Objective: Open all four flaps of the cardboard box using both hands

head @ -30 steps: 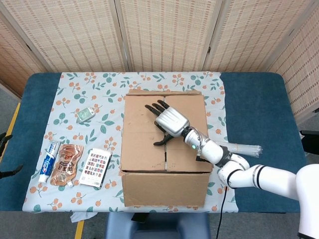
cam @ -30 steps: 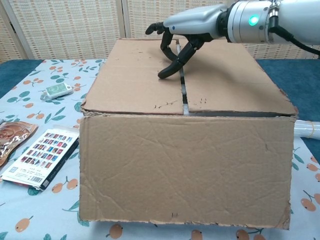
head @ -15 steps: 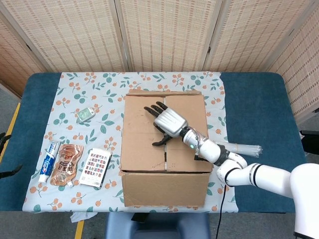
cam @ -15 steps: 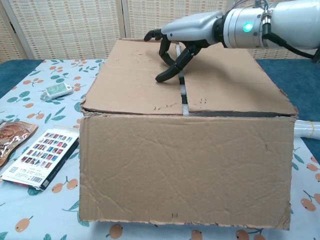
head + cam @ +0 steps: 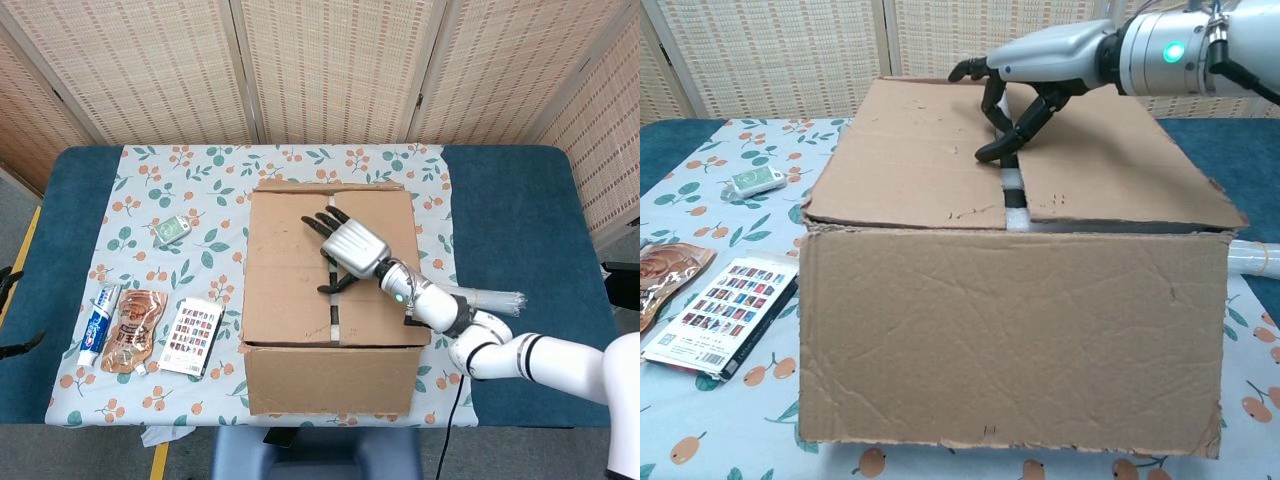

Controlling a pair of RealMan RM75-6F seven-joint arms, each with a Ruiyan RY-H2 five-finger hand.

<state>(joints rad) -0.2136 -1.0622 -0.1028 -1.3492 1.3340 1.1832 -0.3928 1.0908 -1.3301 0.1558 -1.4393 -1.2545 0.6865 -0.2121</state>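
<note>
Cardboard box (image 5: 330, 300), sitting mid-table on a floral cloth (image 5: 200, 180), has its top flaps lying nearly flat as the right hand (image 5: 352, 249), fingers spread and holding nothing, hooks its fingertips (image 5: 998, 150) at the widened centre seam.

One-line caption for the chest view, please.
Right hand hooks fingertips into the seam between the top flaps of the cardboard box.

My right hand (image 5: 352, 248) rests on top of the cardboard box (image 5: 330, 300), at its centre seam. Left of the box lie a booklet (image 5: 190, 336), pouch (image 5: 131, 330) and toothpaste tube (image 5: 98, 324).
</note>
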